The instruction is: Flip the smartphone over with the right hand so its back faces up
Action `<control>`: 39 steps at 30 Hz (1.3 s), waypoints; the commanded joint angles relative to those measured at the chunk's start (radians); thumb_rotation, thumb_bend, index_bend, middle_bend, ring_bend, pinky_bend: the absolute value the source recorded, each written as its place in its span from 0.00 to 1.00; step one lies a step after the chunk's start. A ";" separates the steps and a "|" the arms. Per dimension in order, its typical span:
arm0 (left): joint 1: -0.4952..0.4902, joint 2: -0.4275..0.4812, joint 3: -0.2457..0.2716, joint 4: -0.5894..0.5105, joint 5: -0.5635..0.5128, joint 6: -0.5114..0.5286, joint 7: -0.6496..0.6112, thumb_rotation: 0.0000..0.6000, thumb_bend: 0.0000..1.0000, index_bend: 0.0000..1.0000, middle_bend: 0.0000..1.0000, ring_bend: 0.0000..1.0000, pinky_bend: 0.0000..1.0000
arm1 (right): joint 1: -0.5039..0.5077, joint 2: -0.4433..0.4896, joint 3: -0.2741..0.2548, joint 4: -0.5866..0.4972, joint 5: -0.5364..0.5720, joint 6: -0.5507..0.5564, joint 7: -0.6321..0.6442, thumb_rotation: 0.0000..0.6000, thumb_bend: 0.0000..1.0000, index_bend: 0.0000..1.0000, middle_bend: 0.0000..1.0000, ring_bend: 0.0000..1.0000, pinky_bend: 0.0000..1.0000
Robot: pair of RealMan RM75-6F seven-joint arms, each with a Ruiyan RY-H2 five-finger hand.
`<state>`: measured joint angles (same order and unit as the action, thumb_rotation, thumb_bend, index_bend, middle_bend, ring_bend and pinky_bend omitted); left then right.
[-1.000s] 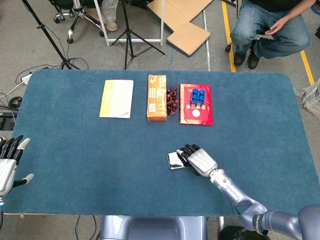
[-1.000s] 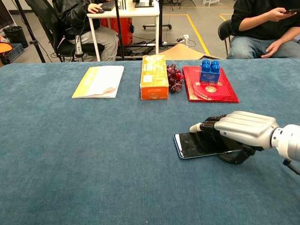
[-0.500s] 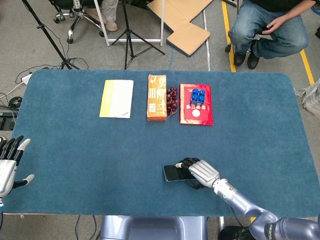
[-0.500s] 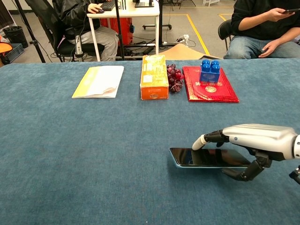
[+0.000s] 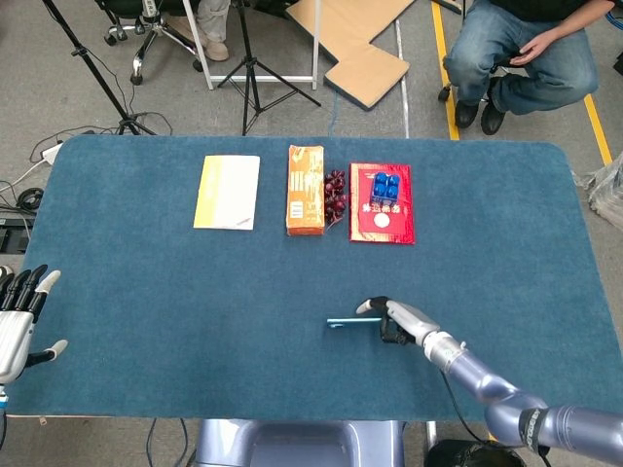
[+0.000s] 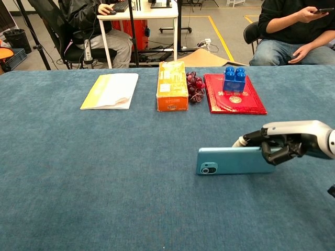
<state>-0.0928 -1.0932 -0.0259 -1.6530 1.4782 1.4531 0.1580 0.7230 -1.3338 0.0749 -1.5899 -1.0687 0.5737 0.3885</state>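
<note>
While its fingers are curling around one end of the smartphone (image 6: 230,160), the right robot hand (image 6: 280,142) is holding it on edge above the blue counter (image 6: 104,172), light-blue back facing the chest camera, red booklet (image 6: 234,101) well beyond.

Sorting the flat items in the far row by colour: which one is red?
The red booklet, rightmost in the row, with blue blocks stacked on it. The yellow-and-white booklet and orange box lie left of it.
</note>
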 commanded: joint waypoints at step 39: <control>0.013 0.007 0.014 0.005 0.063 0.050 -0.034 1.00 0.00 0.00 0.00 0.00 0.00 | -0.326 0.152 -0.089 -0.053 -0.482 0.983 -0.487 1.00 0.00 0.02 0.00 0.00 0.00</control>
<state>-0.0803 -1.0856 -0.0126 -1.6485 1.5396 1.5018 0.1241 0.4499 -1.2181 0.0115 -1.6030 -1.5363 1.5032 -0.0508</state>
